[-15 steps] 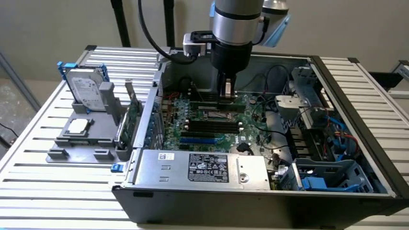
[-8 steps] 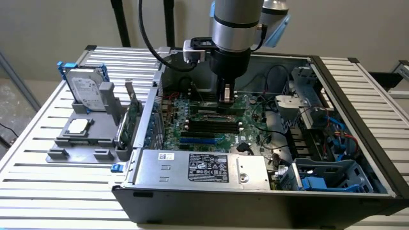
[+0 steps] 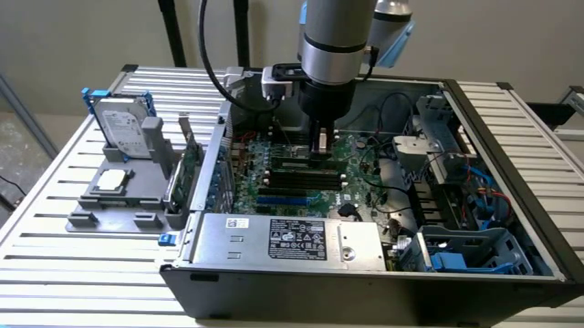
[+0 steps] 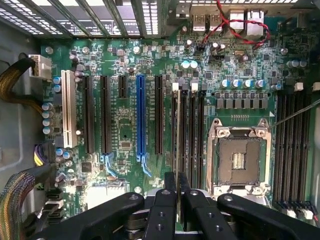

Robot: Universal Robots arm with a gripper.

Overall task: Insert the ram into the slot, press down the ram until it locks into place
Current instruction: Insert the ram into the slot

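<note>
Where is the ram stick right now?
In the wrist view the ram stands edge-on in the gripper, over a black slot between the blue socket and the CPU socket.

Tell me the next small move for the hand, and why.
Probably a short push straight down: the hand grips the memory stick edge-on, lined up along the black slot, and I cannot tell whether its end clips have closed.

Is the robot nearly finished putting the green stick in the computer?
About halfway. Picking up is done: the gripper is shut on the thin green ram stick, held edge-on along a long black plastic slot. Left: pressing until it locks. I cannot tell if it is seated.
</note>
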